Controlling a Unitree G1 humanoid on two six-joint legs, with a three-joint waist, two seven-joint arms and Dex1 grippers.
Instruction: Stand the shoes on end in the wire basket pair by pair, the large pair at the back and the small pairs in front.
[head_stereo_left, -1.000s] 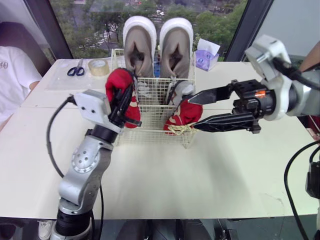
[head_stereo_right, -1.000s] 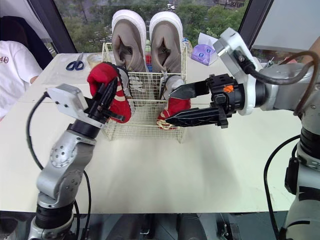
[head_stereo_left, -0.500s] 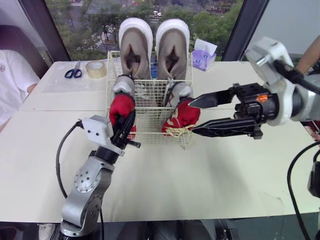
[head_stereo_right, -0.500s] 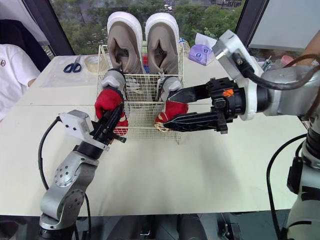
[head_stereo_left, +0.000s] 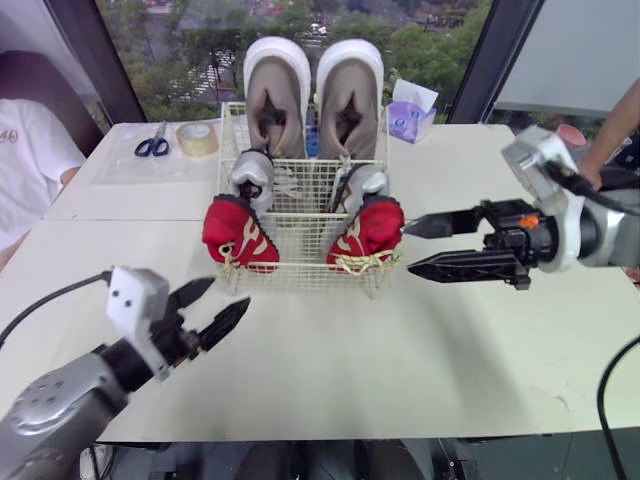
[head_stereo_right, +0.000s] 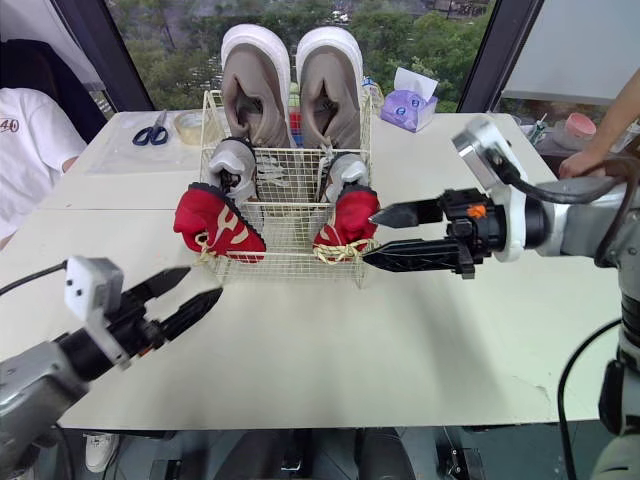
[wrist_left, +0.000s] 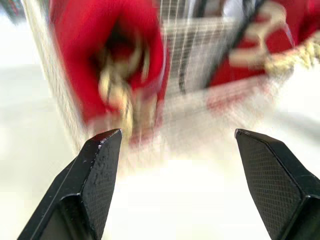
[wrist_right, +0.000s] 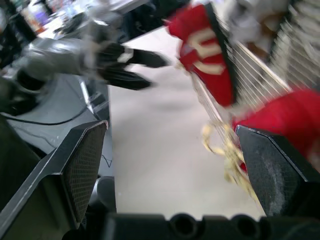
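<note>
The left gripper (head_stereo_left: 222, 300) is partly open and holds nothing — it hangs over the surface (head_stereo_left: 330, 360). A little ahead of it is the wire basket (head_stereo_left: 300, 240). A small red shoe (head_stereo_left: 238, 232) leans at the corner nearest it; inside or outside the wire, I cannot tell. The right gripper (head_stereo_left: 410, 248) is open and empty too, its tips just beside the other red shoe (head_stereo_left: 366, 230). Behind the red ones stand two small grey shoes (head_stereo_left: 252, 172), and farthest back — the big grey pair (head_stereo_left: 278, 95).

Wire basket (head_stereo_left: 300, 195) with shoes (head_stereo_left: 278, 100) on table (head_stereo_left: 400, 340)
</note>
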